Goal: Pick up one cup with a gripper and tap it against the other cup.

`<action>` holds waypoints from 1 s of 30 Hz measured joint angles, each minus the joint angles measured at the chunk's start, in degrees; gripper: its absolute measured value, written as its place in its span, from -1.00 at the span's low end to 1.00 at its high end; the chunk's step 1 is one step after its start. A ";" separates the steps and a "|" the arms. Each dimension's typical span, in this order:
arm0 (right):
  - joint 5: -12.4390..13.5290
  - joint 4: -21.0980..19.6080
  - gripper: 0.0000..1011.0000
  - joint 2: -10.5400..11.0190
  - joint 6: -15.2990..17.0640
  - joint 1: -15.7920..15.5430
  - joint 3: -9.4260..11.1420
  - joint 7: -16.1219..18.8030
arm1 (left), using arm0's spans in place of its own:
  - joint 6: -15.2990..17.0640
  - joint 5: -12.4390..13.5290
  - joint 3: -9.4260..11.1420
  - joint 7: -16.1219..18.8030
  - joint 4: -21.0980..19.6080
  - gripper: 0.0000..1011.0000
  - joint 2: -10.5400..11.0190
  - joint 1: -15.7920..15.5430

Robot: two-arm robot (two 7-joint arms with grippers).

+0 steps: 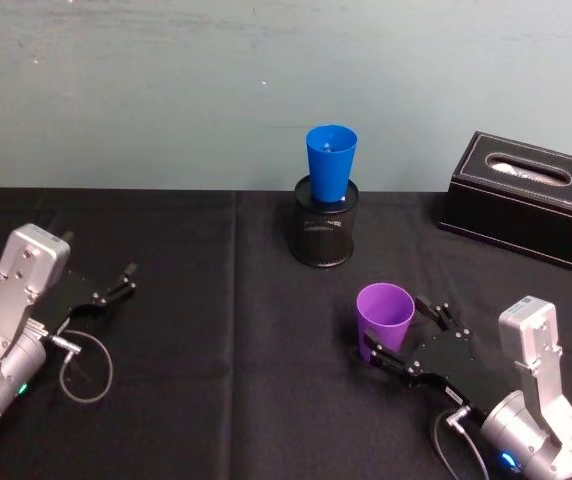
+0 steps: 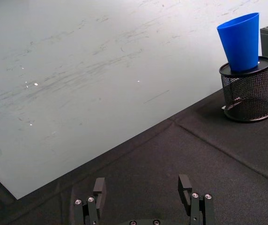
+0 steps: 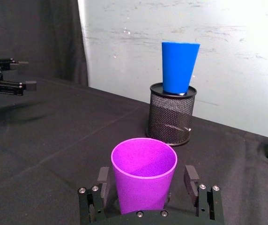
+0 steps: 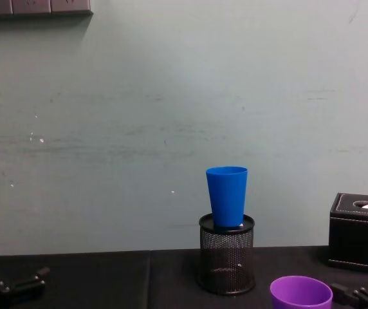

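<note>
While the purple cup (image 1: 384, 310) stands on the black tablecloth (image 1: 216, 350), the right gripper (image 1: 402, 331) brackets it.
Right fingers: spread either side of the cup, unclamped. Blue cup (image 1: 330, 160): upright on upturned mesh pen holder (image 1: 323, 235), farther back. Left gripper (image 1: 126, 280): parked left, fingers apart.

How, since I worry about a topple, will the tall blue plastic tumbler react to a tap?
Probably light: the bright blue plastic tumbler looks thin-walled. Likely tippy: it stands tall, narrow end down, on the upturned black wire-mesh pen holder. No rim around it to steady it.
</note>
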 joint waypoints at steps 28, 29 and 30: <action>0.24 5.80 0.98 -4.03 -0.93 3.64 2.48 5.96 | 0.00 0.00 0.00 0.00 0.00 1.00 0.00 0.00; 0.24 6.01 0.98 -4.16 -0.93 3.81 2.54 6.29 | 0.00 0.00 0.00 0.00 0.00 1.00 0.00 0.00; 0.24 6.12 0.98 -4.21 -0.94 3.88 2.56 6.38 | 0.00 0.00 0.00 0.00 0.00 1.00 0.00 0.00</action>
